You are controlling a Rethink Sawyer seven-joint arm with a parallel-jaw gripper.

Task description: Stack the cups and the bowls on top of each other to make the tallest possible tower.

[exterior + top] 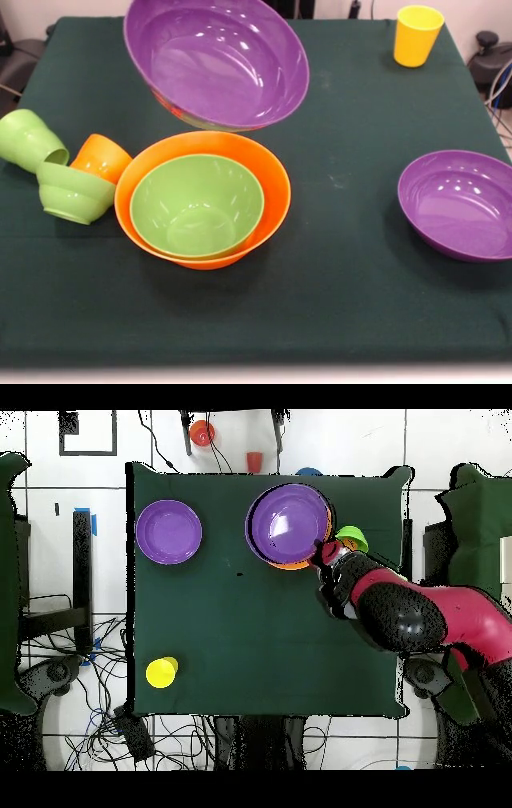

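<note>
Right now my table (344, 264), under its dark green cloth, carries everything except one purple bowl (218, 62), which hangs tilted in the air above the far middle, its inside facing the front camera and a bit of orange and green showing under its lower rim. From overhead that bowl (290, 523) covers most of what sits below it, and my arm (420, 616) reaches in from the side, ending at the bowl's edge. My tool (322, 556) sits right at that rim, its fingers pinching the bowl.

Below the lifted bowl in the front view, the big orange bowl (268, 172) stands upright on the table with a green bowl (196, 204) nested inside it. That pair is the tower as it stands.

Well apart, toward the other side, a second purple bowl (458, 204) rests upright on the cloth.

Just beside the orange bowl lies a cluster: a small green bowl (74, 194) tipped on its side, an orange cup (100, 158) touching it and lying against the big bowl, and a green cup (30, 140) on its side next to them.

A yellow cup (417, 35) stands upright alone near a far corner.
</note>
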